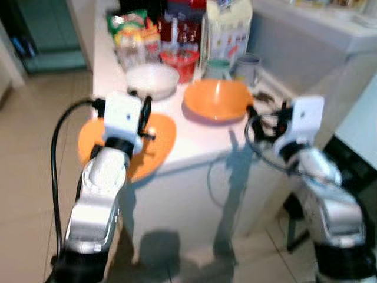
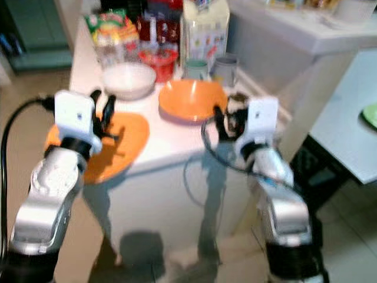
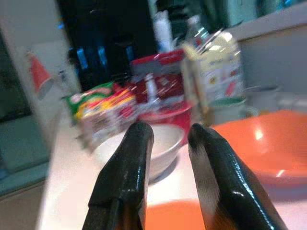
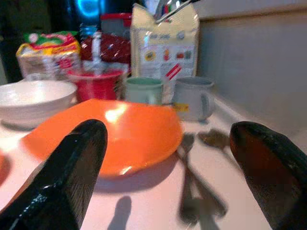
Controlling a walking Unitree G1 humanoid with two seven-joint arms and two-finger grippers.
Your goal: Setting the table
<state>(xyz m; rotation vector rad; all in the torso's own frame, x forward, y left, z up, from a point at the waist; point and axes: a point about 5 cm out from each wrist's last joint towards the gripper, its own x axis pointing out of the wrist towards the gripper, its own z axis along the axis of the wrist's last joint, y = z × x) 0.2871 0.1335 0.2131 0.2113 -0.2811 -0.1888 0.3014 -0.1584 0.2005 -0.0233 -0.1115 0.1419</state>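
On the white counter [image 1: 200, 138], a flat orange plate [image 1: 159, 144] overhangs the front left edge. My left gripper [image 1: 140, 101] hovers over it, open by a narrow gap with nothing between the fingers [image 3: 129, 163]. A white bowl [image 1: 152, 79] sits behind the plate and a deep orange bowl [image 1: 217, 99] to its right. My right gripper [image 1: 266, 115] is level with the counter's front right corner, wide open and empty, pointing at the orange bowl [image 4: 120, 134]. Two spoons [image 4: 196, 163] lie beside that bowl.
At the back of the counter stand a red bowl [image 1: 179, 62], a green mug [image 1: 218, 68], a grey mug [image 1: 247, 69], a carton [image 1: 227, 29] and snack bags [image 1: 132, 26]. A pale table [image 2: 347, 141] with a green plate [image 2: 371, 115] is to the right. The floor is tiled.
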